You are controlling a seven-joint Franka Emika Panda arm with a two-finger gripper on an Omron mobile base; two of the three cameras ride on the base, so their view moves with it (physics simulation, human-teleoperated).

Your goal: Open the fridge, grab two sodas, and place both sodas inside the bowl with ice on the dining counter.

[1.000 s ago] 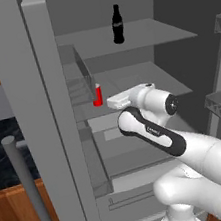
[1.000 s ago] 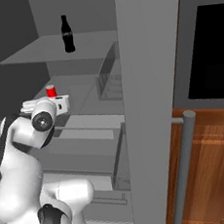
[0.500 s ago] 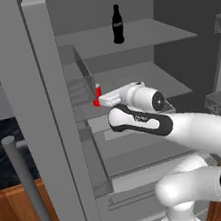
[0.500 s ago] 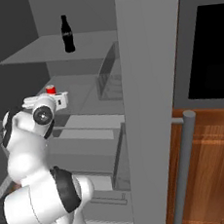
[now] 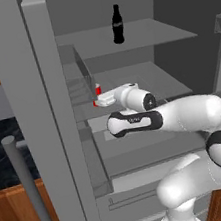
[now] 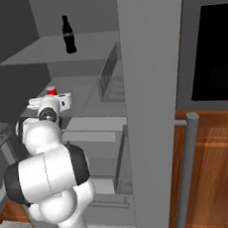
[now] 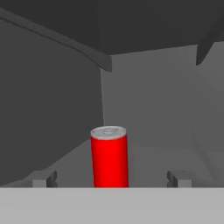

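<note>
Hand view: the gripper (image 7: 110, 178) stands spread wide, grasping nothing, its fingertips (image 7: 43, 178) either side of the upright red can (image 7: 110, 157) without touching it. In the left base view the can (image 5: 98, 89) stands on the middle shelf (image 5: 148, 78) of the open fridge (image 5: 53, 116), near the shelf's left edge. The black cola bottle (image 5: 116, 24) stands upright on the upper shelf (image 5: 136, 35), well apart, toward its front edge.

Interior of the open fridge (image 5: 48, 117). Upper grey shelf (image 5: 136, 35) carries the black cola bottle (image 5: 116, 24), upright near its middle. The shelf below (image 5: 148, 78) carries the red can (image 7: 109, 156) (upright, silver top, toward the left wall).
</note>
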